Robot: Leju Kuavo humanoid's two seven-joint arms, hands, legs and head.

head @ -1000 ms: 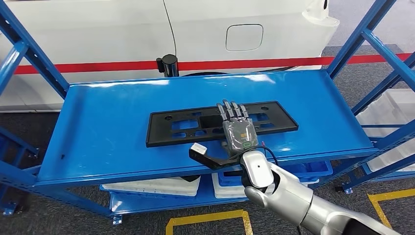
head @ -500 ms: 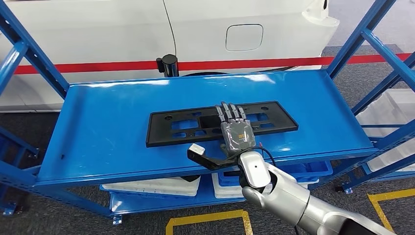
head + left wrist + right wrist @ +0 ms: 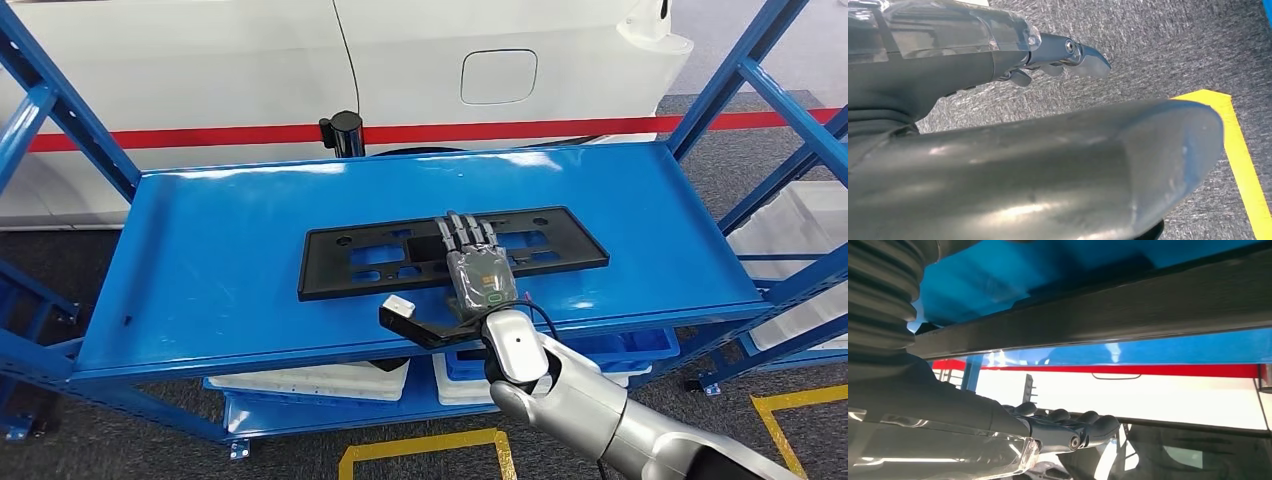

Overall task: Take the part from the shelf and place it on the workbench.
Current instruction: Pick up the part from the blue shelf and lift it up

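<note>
Blue shelf (image 3: pixel 200 260), head view: black part (image 3: pixel 380 258) flat mid-shelf, long axis 9-to-3. Right hand (image 3: pixel 477 265) atop part, fingers straight toward 12, holding nothing. White car (image 3: pixel 400 60) behind.
Right wrist view: fingers (image 3: pixel 1088 422) extended.
Left wrist view: left hand (image 3: pixel 998 55) over grey carpet (image 3: pixel 1173 50), grip state unclear.

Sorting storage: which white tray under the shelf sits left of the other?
The flat white tray beneath the shelf's front-left; the other white tray sits under the right hand.
</note>
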